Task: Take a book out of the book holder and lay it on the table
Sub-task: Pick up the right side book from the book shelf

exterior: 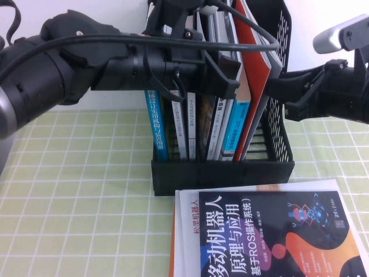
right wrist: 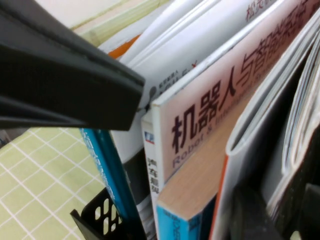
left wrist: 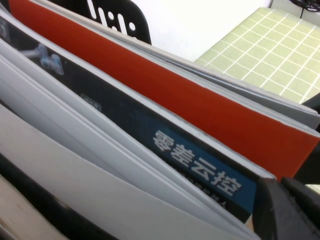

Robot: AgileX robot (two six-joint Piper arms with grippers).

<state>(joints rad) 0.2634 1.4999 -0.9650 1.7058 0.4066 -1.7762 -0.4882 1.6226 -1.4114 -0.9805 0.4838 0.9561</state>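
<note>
The black mesh book holder [exterior: 222, 170] stands on the green checked table [exterior: 81, 173], packed with upright books. My left gripper [exterior: 230, 81] reaches in from the left and rests on the books' top edges, touching a black and blue book [left wrist: 200, 165]. My right gripper [exterior: 275, 86] comes in from the right at the holder's right end. It is open, its fingers [right wrist: 250, 215] on either side of a thin pale book [right wrist: 295, 130] behind a red cover [exterior: 256, 75]. Only that book's edge shows.
A black and orange book [exterior: 277, 236] lies flat in front of the holder on top of a white one [exterior: 185, 231], filling the near right of the table. A pink-topped book [right wrist: 210, 115] stands mid-holder. A white wall rises behind the holder.
</note>
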